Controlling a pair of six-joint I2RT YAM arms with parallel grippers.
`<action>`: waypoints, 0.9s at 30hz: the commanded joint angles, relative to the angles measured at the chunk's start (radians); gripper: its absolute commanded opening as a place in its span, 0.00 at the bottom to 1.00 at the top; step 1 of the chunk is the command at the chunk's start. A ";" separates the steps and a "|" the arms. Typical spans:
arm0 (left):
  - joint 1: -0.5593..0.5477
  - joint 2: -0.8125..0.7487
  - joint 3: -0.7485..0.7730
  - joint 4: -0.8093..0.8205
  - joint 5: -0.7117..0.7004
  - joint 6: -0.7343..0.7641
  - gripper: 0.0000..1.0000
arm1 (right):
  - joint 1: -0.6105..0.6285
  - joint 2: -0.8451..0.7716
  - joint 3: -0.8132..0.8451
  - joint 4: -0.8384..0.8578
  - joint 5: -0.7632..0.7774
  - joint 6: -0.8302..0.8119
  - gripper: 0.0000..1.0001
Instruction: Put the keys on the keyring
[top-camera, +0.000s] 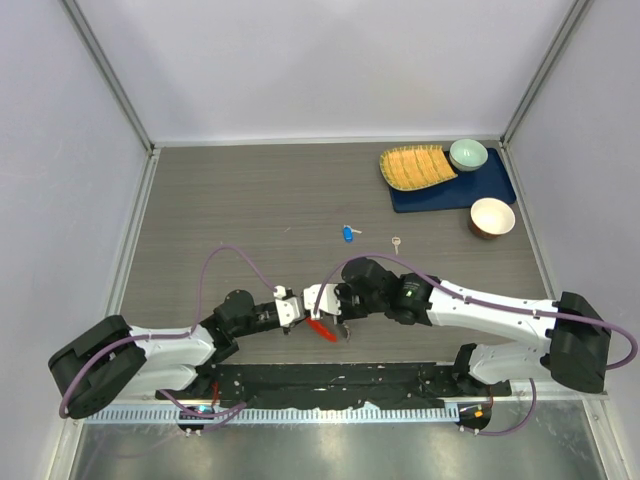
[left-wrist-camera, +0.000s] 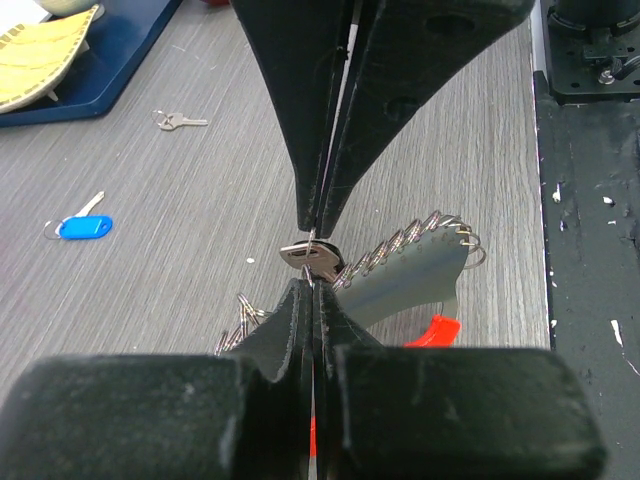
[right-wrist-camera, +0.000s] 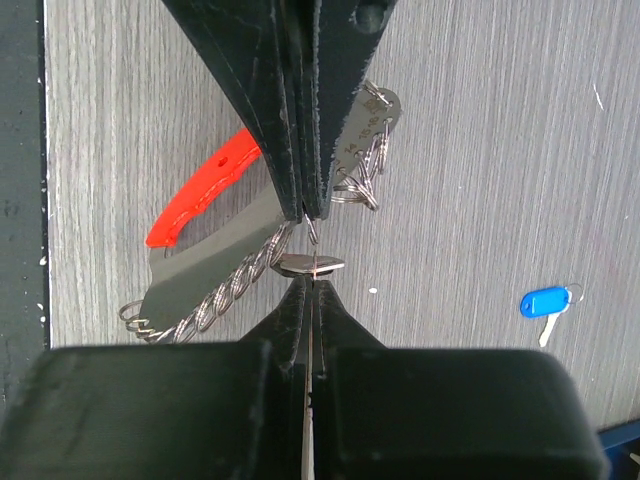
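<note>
As left pincer (left-wrist-camera: 306, 292) meets right pincer (right-wrist-camera: 310, 285), both pinch the keyring (right-wrist-camera: 228, 291).

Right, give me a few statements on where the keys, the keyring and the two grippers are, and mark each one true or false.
1. The left gripper and the right gripper are both shut, and their tips meet at a small silver metal piece. True.
2. The blue-headed key is threaded on the twisted silvery wire keyring. False: it lies loose on the grey wood-grain table, apart from the ring.
3. The plain silver key lies on the table beyond the arms. True.
4. The long red oblong fob lies beside the blue-headed key. False: it is at the grippers with the keyring, well apart from that key.
</note>
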 joint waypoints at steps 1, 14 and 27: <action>0.000 -0.015 0.011 0.085 -0.002 0.014 0.00 | 0.000 0.001 0.007 0.034 -0.031 0.000 0.01; 0.000 -0.007 0.013 0.097 0.007 0.008 0.00 | 0.000 0.003 0.009 0.051 -0.017 0.003 0.01; -0.001 -0.011 0.013 0.091 0.001 0.010 0.00 | 0.000 -0.002 0.013 0.046 0.020 0.011 0.01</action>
